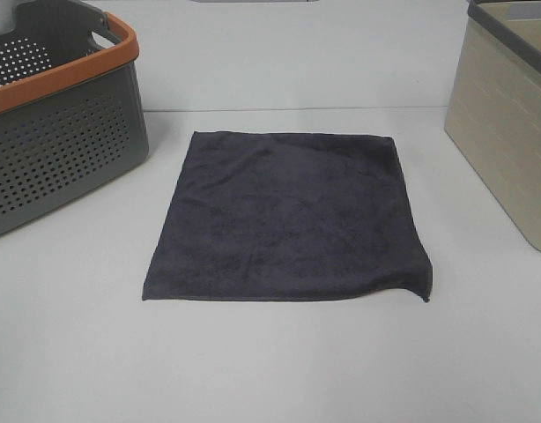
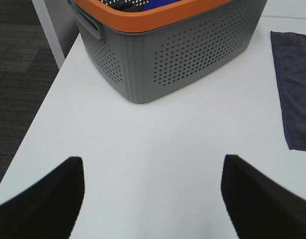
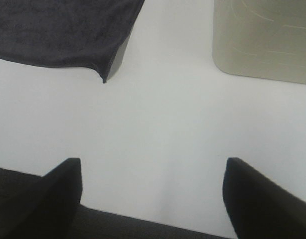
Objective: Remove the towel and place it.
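Observation:
The dark charcoal towel lies spread flat and roughly square on the white table, in the middle. Its near right corner is slightly lifted. An edge of it shows in the left wrist view and a corner in the right wrist view. Neither gripper shows in the exterior high view. My left gripper is open and empty over bare table, near the grey basket. My right gripper is open and empty over bare table, apart from the towel's raised corner.
A grey perforated basket with an orange rim stands at the back left, also in the left wrist view, with blue and dark items inside. A beige bin stands at the right, also in the right wrist view. The table's left edge drops to dark floor.

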`<action>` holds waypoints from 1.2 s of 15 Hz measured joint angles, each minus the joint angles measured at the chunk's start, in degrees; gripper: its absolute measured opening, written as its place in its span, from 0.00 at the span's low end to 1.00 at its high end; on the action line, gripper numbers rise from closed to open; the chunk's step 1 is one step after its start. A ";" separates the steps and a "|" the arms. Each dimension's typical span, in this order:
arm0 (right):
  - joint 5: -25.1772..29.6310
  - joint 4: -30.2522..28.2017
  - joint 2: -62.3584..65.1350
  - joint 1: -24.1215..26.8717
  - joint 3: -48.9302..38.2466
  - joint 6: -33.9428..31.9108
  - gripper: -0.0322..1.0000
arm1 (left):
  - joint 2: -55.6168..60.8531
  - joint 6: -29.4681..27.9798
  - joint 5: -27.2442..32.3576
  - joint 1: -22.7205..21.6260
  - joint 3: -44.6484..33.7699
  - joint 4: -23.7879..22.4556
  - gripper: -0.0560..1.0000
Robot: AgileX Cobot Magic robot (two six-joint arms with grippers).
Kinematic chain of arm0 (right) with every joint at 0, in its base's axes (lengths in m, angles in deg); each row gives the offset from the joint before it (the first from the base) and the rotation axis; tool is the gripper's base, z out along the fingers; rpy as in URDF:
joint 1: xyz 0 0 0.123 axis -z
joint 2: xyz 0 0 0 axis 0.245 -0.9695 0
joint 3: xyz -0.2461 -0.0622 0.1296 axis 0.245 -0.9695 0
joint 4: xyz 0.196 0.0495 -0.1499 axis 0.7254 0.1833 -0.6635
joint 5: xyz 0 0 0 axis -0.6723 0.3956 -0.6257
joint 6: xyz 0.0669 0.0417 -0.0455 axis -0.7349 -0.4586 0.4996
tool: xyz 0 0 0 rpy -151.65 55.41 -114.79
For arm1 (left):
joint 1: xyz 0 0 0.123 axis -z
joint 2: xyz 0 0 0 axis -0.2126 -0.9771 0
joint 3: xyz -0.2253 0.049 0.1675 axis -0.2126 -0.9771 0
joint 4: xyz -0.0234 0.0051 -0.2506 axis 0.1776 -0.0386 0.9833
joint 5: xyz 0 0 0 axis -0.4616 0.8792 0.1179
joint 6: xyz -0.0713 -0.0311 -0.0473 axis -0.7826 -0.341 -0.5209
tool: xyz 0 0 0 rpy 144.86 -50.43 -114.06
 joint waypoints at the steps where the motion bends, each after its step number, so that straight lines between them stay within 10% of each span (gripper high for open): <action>1: 0.06 0.00 1.20 0.00 -0.34 0.46 0.77 | 1.43 0.00 -0.06 0.00 -0.06 0.00 0.73; 18: 1.55 0.52 22.57 0.00 -1.49 1.26 0.77 | 2.29 -0.23 -0.06 0.00 -0.40 2.41 0.73</action>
